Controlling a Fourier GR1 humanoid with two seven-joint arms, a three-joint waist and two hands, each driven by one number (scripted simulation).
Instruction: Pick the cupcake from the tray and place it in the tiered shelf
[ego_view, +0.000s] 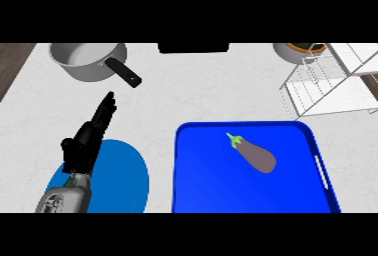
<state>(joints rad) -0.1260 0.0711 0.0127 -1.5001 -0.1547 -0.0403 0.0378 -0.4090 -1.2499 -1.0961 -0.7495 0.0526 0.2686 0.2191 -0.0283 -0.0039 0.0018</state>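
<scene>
- The left hand (87, 135) is showing at the view's left with its fingers straight and together, pointing away up the counter. It is holding nothing and is hanging over the far edge of a round blue plate (129, 175).
- I am not seeing the right hand anywhere, so I cannot tell what it is doing or whether it is carrying anything.
- I am looking over the blue tray (221, 192) for the cupcake and finding none. The only thing lying on it is a purple aubergine (256, 155), towards the middle of the far part.
- The white wire tiered shelf (325, 92) is standing well beyond the tray at the far right, and the tier I can see is looking bare.
- At the shelf's far left corner I am seeing a pale round thing with a brown and green top (297, 50). I cannot tell whether it is the cupcake or whether it is sitting in the shelf or just behind it.
- I am judging that this fits two stages. Either the cupcake is already up at the shelf, or it is off the tray and out of my view, perhaps with the unseen hand.
- I am holding off on any move until I am sure where the cupcake is.
- A grey pot (85, 62) with a black handle is sitting at the far left, well apart from the shelf.
</scene>
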